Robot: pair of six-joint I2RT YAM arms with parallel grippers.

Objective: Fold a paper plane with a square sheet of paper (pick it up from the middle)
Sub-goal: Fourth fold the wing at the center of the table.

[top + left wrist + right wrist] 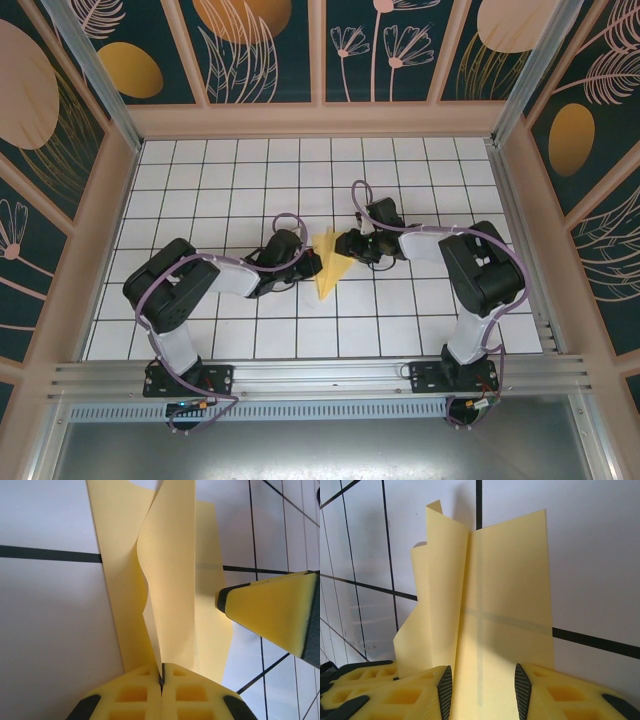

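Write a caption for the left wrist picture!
Left fingers pinched on the folded yellow paper, right arm's finger nearby.

Thin yellow paper sheet [170, 580], matt and smooth, softly creased, one flap curling. The left pincer [161, 672] and right pincer [482, 680] look like matt yellow plastic moulded in an open lattice (the right one has ribbed black pads [445, 690] on its inner faces). The desk [200, 190] is smooth, white, faintly glossy, with dark grid lines. A brushed metal rail [320, 378] edges it.
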